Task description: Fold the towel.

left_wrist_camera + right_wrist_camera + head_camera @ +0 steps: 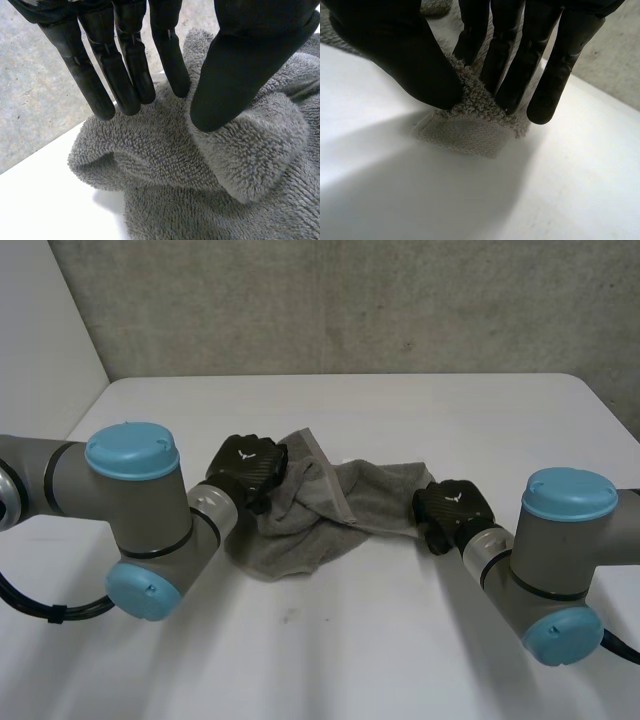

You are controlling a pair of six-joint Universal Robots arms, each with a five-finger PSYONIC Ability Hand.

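While grey towel (pixel 330 515) lies crumpled at middle of desk (pixel 400 660), left end is pinched by left robot hand (pixel 247 468), right corner by right robot hand (pixel 452 508). No fold made yet; spreading and folding judged outstanding.

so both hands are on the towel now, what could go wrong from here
1. The right hand pinches only the hemmed corner of the towel, so a pull could slip it free.
2. The left hand grips a bunched fold, not an edge, so lifting may drag the towel up as a lump.
3. The towel lies crumpled on the table, so folding now would likely trap wrinkles.
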